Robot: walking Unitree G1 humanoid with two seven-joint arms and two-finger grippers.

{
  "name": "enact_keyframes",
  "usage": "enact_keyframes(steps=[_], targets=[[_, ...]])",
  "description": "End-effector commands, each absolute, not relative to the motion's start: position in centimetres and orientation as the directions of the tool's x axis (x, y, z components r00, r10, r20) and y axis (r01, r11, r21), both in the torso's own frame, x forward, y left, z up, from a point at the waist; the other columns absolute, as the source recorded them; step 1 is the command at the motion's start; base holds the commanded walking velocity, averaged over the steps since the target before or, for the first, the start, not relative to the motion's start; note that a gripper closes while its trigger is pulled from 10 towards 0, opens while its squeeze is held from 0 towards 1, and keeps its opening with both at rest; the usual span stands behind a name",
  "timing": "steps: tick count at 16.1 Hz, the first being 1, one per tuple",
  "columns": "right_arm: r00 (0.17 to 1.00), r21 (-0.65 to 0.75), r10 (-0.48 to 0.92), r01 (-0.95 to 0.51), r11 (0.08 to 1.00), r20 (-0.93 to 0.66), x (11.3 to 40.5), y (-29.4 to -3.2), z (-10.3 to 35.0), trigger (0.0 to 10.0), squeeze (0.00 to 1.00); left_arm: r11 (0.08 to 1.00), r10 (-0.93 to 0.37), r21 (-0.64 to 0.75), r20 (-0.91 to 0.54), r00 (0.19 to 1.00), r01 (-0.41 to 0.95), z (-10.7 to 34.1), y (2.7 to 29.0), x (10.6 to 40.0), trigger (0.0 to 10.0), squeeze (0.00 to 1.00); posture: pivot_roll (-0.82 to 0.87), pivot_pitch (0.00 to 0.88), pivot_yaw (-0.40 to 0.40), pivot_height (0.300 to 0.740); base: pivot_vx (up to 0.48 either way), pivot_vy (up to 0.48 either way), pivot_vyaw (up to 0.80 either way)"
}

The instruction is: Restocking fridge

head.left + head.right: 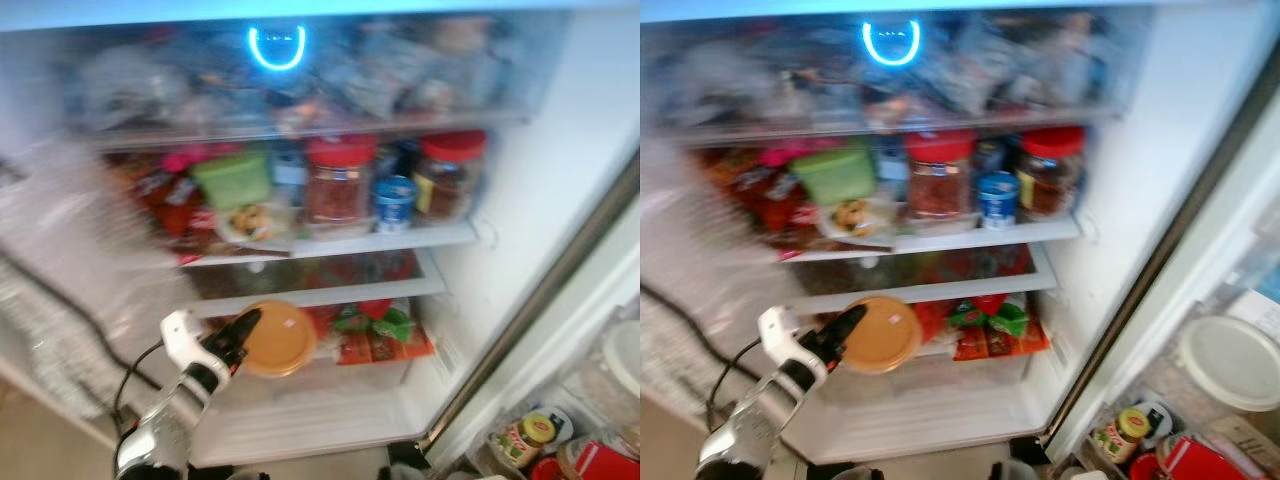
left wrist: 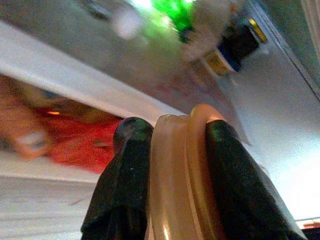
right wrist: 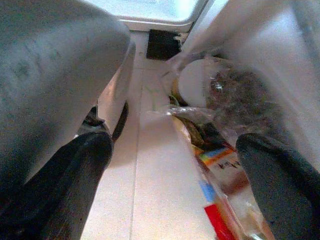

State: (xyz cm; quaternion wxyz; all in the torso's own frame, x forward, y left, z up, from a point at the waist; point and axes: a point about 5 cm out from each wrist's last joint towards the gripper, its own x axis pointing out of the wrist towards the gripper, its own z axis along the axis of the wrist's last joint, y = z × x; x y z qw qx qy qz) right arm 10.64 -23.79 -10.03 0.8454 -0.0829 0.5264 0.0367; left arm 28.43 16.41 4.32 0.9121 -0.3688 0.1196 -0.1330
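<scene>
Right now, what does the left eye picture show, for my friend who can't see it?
The robot's left gripper holds a round orange container at an open fridge's lower shelf. On the shelf above stand two red-lidded jars and a green tub. The picture is blurry.

black cable [image 1: 60,295] at left; white-lidded container [image 1: 1232,362] among clutter right of door.

A tan-orange lidded container [image 1: 276,338] sits between the black fingers [image 2: 125,190] of the left gripper [image 1: 243,335], whose arm is silver and white. Far back, two red-lidded jars [image 1: 340,180] flank a blue-and-white tub [image 1: 394,203], with a lime-green box [image 1: 233,178] to their left (red packets beneath). A blue light ring [image 1: 276,47] glows above.
</scene>
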Motion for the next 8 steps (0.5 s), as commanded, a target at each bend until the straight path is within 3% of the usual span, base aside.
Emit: enact_keyframes(steps=[1,8], targets=[[0.46,-0.105,-0.025,-0.151,0.983,-0.888,11.1,-23.8,-9.9,10.0,0.0,0.685,-0.362,-0.703,-0.101,0.927,0.192,4.8,15.8,28.8,10.0,0.0,0.01,0.0,0.013,0.652,0.296,0.0,0.0],[0.46,-0.104,-0.023,-0.152,0.983,-0.888,11.1,-23.7,-9.9,10.0,0.0,0.65,-0.345,-0.729,-0.028,0.938,0.217,6.1,15.6,30.3,10.0,0.0,0.01,0.0,0.012,0.652,0.29,0.0,0.0]])
